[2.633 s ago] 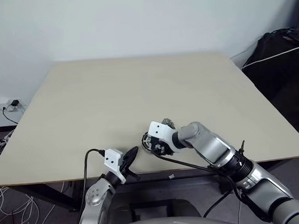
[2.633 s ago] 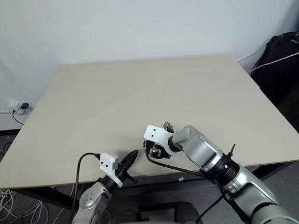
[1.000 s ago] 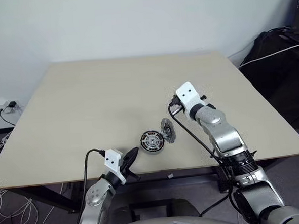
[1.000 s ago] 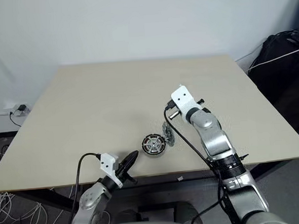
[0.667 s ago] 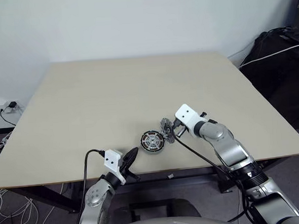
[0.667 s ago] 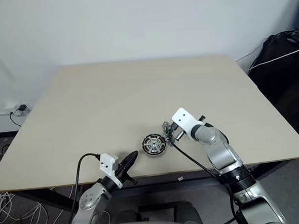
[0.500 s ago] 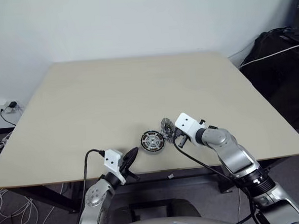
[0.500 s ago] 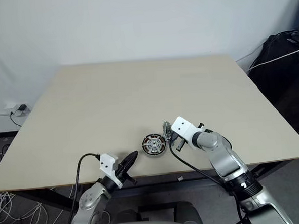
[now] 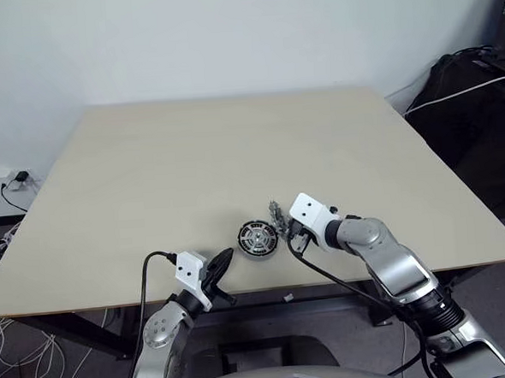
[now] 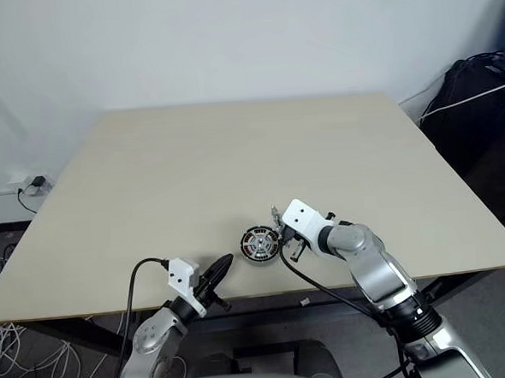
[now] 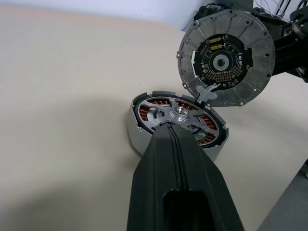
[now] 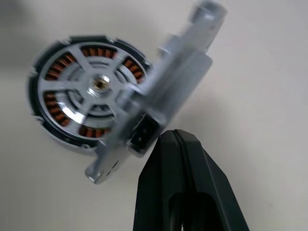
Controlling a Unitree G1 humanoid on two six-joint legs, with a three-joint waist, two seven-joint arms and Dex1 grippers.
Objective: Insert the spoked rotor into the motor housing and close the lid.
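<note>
Lowered from mid-desk, right gripper, fingers pressed together, sits just behind the upright lid, which leans beside the motor housing near the desk's front edge.

A pale beige table stands before a white wall. Loose cables lie on the floor at its left; a dark heap, perhaps bags, sits at the right.

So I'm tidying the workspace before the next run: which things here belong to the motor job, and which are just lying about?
Job:
- housing
- rotor, already seated in the housing
- lid, standing open on edge beside it
- right hand, shut, by the lid

Lying about:
- black bag off the table's right edge
- floor cables
</note>
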